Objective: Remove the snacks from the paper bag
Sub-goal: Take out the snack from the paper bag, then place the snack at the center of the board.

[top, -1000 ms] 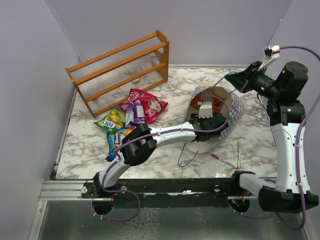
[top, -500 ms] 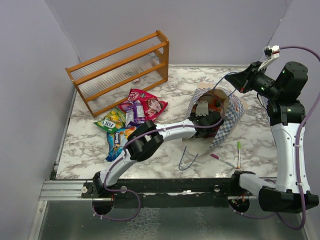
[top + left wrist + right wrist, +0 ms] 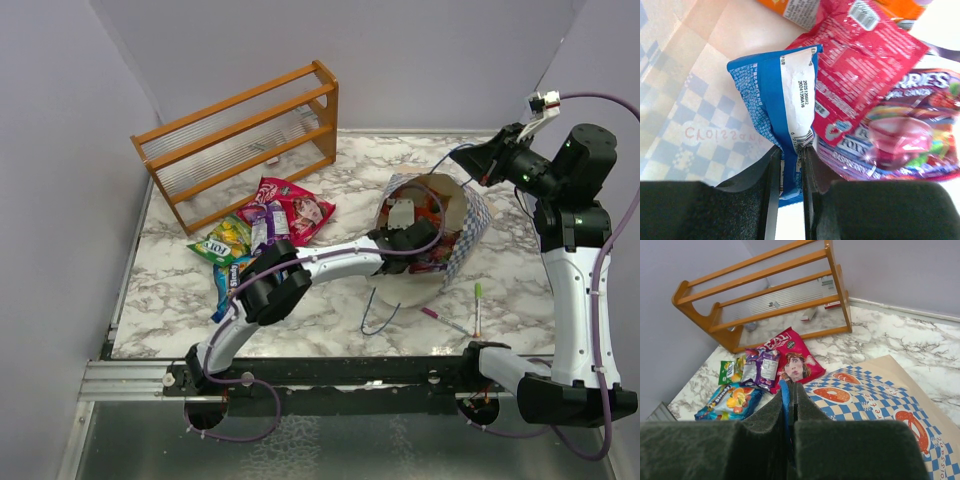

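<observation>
Extraction step. Left gripper inside paper bag, pinching blue packet. Right gripper clamped on cord handle, propping bag mouth. Next, likely: draw packet out past rim without snagging.

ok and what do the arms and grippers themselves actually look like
Both arms are alike: the left arm and right arm have white link shells between rounded black joint housings, with a purple cable looping along each. The left gripper has smooth black fingers with pale inner edges; the right gripper has dark, foam-textured pads.
</observation>
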`<act>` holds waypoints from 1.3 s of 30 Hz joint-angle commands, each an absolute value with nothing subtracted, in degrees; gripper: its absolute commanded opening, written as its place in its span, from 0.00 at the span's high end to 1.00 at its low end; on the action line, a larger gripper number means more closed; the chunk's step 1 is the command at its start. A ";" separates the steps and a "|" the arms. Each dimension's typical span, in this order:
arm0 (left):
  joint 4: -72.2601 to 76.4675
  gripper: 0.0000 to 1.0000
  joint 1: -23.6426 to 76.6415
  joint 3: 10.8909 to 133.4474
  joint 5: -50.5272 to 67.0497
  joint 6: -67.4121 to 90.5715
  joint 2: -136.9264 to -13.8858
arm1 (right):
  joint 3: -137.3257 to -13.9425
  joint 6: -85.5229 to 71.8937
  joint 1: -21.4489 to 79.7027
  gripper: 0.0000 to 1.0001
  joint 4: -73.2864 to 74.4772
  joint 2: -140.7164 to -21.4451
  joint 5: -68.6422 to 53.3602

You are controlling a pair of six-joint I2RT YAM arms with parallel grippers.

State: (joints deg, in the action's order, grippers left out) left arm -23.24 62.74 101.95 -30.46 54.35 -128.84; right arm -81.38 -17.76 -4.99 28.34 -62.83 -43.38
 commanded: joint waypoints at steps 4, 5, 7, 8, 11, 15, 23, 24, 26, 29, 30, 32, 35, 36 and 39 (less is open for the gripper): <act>-22.12 0.92 63.66 94.55 -20.91 51.21 -116.00 | -82.33 -17.08 -5.27 0.99 27.99 -61.21 -43.77; -20.61 0.92 63.91 92.18 -19.19 50.85 -113.84 | -82.05 -17.05 -5.20 0.99 27.84 -61.14 -43.63; -18.41 0.92 64.65 88.04 -16.25 50.27 -109.52 | -81.32 -17.20 -5.24 0.99 27.33 -61.09 -43.60; -17.00 0.92 65.25 86.40 -14.41 49.30 -107.14 | -80.91 -17.15 -5.26 0.99 27.14 -61.06 -43.59; -8.76 0.92 68.10 78.96 -9.47 44.01 -98.63 | -80.22 -16.94 -5.21 0.99 27.08 -61.17 -43.15; 0.91 0.90 71.76 65.66 -3.61 40.96 -86.48 | -79.93 -16.78 -5.19 0.99 27.00 -61.18 -43.40; -1.86 0.97 72.69 48.50 -4.72 43.25 -66.92 | -78.72 -16.44 -5.19 0.99 26.69 -60.82 -42.49; -5.11 1.00 72.69 48.95 -7.92 43.89 -64.33 | -78.75 -16.50 -5.19 0.99 26.58 -60.92 -42.73; -10.28 1.00 72.60 50.48 -14.20 44.42 -58.77 | -79.12 -16.71 -5.19 0.99 26.50 -61.28 -43.08; -13.28 1.00 72.55 52.68 -22.63 41.96 -51.20 | -79.91 -16.86 -5.19 0.99 26.64 -61.82 -43.08; -14.22 1.00 72.52 53.37 -25.64 40.90 -49.44 | -80.20 -16.92 -5.19 0.99 26.68 -62.01 -43.13; -18.14 1.00 72.51 54.98 -32.06 38.96 -47.22 | -80.61 -16.94 -5.19 0.99 27.01 -62.23 -43.27; -26.71 1.00 72.42 57.55 -42.18 38.56 -47.50 | -80.68 -16.98 -5.19 0.99 27.15 -62.10 -43.34; -29.87 1.00 72.38 58.19 -44.87 38.58 -48.17 | -80.52 -16.96 -5.19 0.99 27.16 -61.89 -43.23; -39.21 1.00 72.13 58.64 -52.57 42.48 -50.46 | -79.90 -16.95 -5.19 0.99 26.95 -61.55 -42.91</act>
